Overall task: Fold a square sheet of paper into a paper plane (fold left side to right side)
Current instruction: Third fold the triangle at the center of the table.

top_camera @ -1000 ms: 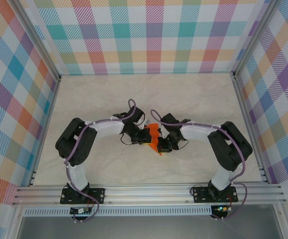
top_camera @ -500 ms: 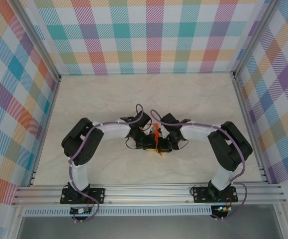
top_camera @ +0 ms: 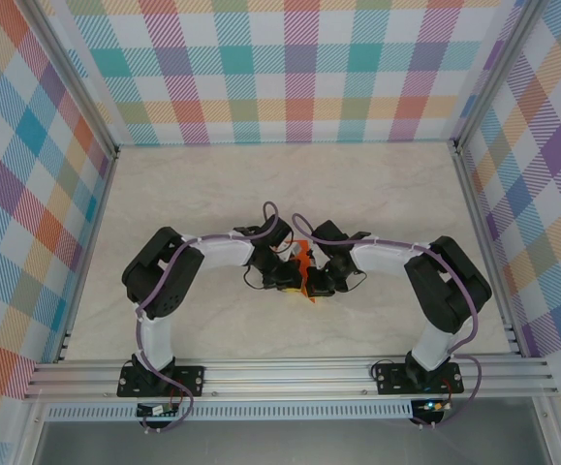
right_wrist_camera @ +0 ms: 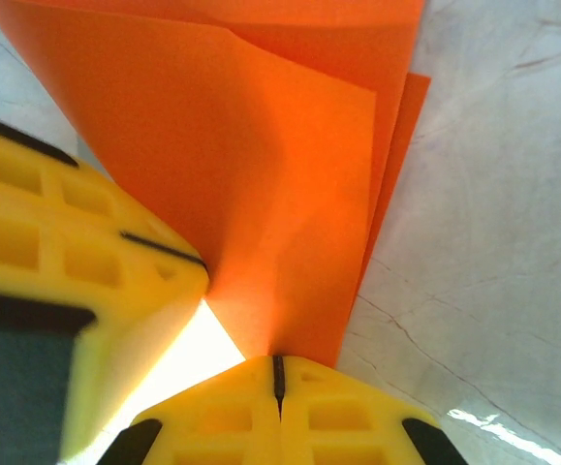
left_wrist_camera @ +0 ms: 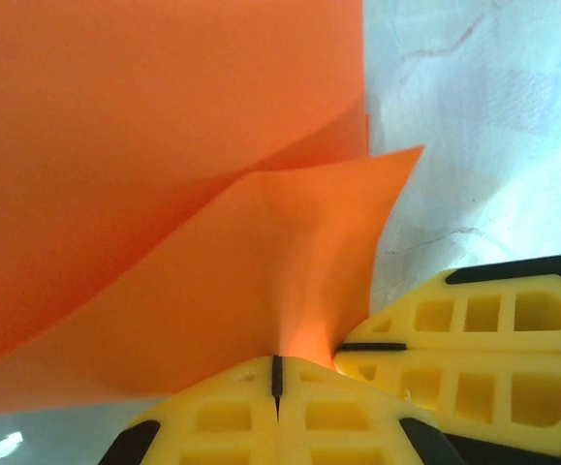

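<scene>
a: where's the paper, and who has it?

b: the orange sheet [right_wrist_camera: 261, 174] is near the middle of the bench [top_camera: 261, 184], bowed and half folded. your left fingers [left_wrist_camera: 222, 417] and right fingers [right_wrist_camera: 338, 417] are both clamped shut on it, right beside each other.

a: the risk?

b: move them unevenly and the thin paper may tear or slip. fingers this close could knock together, and the crease would land crooked.

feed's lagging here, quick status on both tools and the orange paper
Left tool shut on the orange paper. Right tool shut on it too, close beside the left. Paper layered and bowed, not flat. No obstruction seen.
</scene>
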`<action>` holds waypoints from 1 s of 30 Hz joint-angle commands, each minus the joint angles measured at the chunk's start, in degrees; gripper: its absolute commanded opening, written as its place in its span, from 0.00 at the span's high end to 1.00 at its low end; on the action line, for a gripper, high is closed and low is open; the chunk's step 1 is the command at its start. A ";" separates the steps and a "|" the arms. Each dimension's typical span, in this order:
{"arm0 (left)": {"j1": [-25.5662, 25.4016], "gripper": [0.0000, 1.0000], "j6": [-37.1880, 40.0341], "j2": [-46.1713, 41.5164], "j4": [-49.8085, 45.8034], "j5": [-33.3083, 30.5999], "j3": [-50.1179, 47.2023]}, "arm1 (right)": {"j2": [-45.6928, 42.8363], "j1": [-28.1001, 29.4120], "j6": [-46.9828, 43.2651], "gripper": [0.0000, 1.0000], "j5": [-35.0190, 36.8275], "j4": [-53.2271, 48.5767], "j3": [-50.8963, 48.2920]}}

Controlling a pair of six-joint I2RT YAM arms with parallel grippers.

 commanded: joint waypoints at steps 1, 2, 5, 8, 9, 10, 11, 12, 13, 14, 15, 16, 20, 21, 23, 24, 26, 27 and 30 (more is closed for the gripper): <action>4.84 1.00 2.80 1.65 -4.39 -6.69 0.35 | 2.86 0.21 -0.14 1.00 7.15 -7.30 -2.64; 5.61 1.00 3.41 1.59 -4.81 -7.01 0.33 | 2.85 0.19 -0.15 1.00 7.26 -7.46 -2.68; 8.42 1.00 5.21 2.07 -6.31 -8.02 0.14 | 2.58 0.14 -0.17 1.00 7.22 -7.56 -2.85; 11.45 1.00 6.67 2.27 -7.01 -8.29 -0.34 | 2.28 0.15 -0.25 1.00 7.31 -7.71 -3.03; 12.39 1.00 7.05 2.35 -7.25 -8.36 -0.54 | 2.20 0.19 -0.28 1.00 7.37 -7.72 -3.11; 13.25 1.00 7.47 2.16 -7.39 -8.46 -0.80 | 2.12 0.15 -0.25 1.00 7.37 -7.72 -3.03; 13.93 1.00 7.69 1.97 -7.50 -8.57 -1.06 | 2.17 0.14 -0.27 1.00 7.36 -7.71 -2.98; 14.66 1.00 8.00 1.68 -7.41 -8.43 -1.41 | 2.07 0.19 -0.26 1.00 7.24 -7.71 -2.87; 15.34 1.00 8.18 1.45 -7.41 -8.41 -1.70 | 2.01 0.15 -0.27 1.00 6.87 -7.50 -2.77; 15.91 1.00 8.28 1.23 -7.46 -8.28 -1.80 | 1.95 0.15 -0.28 1.00 6.44 -7.25 -2.72; 16.44 1.00 8.41 0.88 -7.41 -7.85 -1.89 | 1.75 0.15 -0.27 1.00 5.95 -6.88 -2.67; 16.91 1.00 8.52 0.48 -7.50 -7.42 -1.73 | 1.49 0.14 -0.31 1.00 5.27 -6.25 -2.68; 17.97 1.00 8.45 -2.36 -7.79 -5.84 -1.27 | -0.39 0.15 -0.30 0.97 3.21 -3.86 -2.25; 18.02 1.00 8.18 -3.48 -7.76 -5.54 -1.24 | -1.01 0.17 -0.18 0.94 2.83 -3.49 -1.79; 18.02 0.96 7.28 -5.79 -7.40 -5.09 -1.65 | -2.66 0.15 -0.40 0.88 2.81 -3.40 -0.56; 18.02 0.93 6.65 -7.12 -7.04 -4.53 -2.13 | -3.84 0.15 -0.60 0.82 3.60 -3.57 0.11; 18.02 0.88 5.01 -9.88 -5.40 -3.53 -3.63 | -6.31 0.14 -1.04 0.74 6.09 -4.31 1.04; 18.02 0.84 3.77 -11.18 -4.36 -3.22 -4.77 | -7.72 0.14 -1.53 0.71 7.53 -4.65 1.34; 17.59 0.73 -0.38 -15.03 0.36 -1.92 -8.91 | -11.52 0.19 -3.15 0.62 11.48 -5.37 1.50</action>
